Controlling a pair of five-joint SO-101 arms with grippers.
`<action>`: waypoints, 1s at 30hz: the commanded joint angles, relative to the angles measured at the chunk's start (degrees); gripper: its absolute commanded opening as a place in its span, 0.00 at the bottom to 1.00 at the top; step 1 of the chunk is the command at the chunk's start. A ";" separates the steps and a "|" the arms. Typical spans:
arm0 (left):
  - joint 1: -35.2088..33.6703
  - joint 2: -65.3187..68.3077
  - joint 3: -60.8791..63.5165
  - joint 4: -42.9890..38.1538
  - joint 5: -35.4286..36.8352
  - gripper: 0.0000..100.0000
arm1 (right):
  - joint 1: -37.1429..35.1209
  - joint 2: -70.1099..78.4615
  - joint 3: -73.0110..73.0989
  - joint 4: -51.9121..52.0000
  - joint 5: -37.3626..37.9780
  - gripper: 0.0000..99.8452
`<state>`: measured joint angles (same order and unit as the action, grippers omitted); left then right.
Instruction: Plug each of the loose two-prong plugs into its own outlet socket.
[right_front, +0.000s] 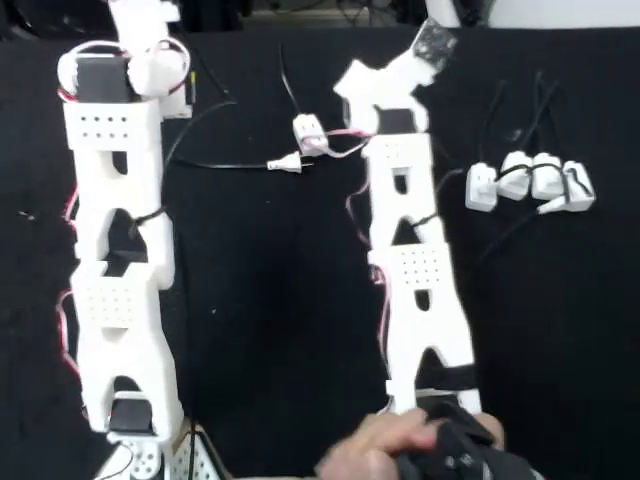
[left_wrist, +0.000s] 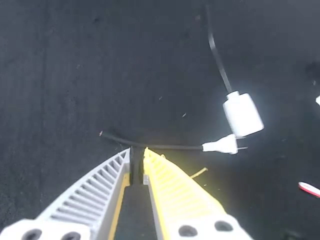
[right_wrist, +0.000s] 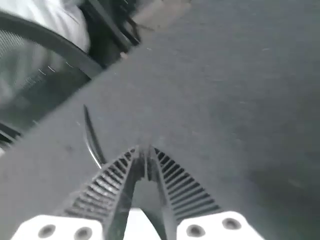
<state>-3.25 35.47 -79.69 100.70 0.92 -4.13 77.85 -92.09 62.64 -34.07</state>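
White two-prong plug on its thin black cord lies flat on the black cloth table, near your left gripper and off to one side of it. That gripper's grey and yellow fingers are pressed together with nothing between them. The cord crosses right at their tips, and you cannot tell whether it touches them. Just beside the plug sits a white socket block with its own cord running away from it. The plug's prongs point past the block rather than into it, so the plug is not yet seated.

Your main risk looks to be that cord. It is so close to the closed tips that a forward push would probably drag it and swing the plug out of line. The socket block looks light and unanchored, so if you press the plug in with one arm alone you will likely shove the block across the cloth. It wants bracing. If you grip the cord instead of the plug body, the prongs could twist away from the slots.

Your right gripper is likewise clenched and empty, raised and aimed toward the far table edge, with a mesh chair behind it. A cluster of white socket blocks with crossing black cords lies well apart from the plug, on the right arm's side. Whether a plug there is loose is too small to tell.

You have wide bare cloth between the two arms and on the near side of the plug. Room is tightest at the far edge and among the cluster's cords.
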 joint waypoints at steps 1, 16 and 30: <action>2.59 -6.68 -1.54 0.35 0.26 0.06 | 1.76 -10.15 -3.65 8.79 7.30 0.01; 1.45 -54.77 54.20 -6.77 2.64 0.06 | -2.37 -33.19 -3.65 38.59 13.71 0.01; -4.35 -86.24 127.78 -48.97 2.64 0.06 | -10.02 -64.75 27.38 38.68 20.84 0.01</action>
<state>-6.77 -40.84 36.70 56.84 3.03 -12.22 25.54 -77.67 99.47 -13.93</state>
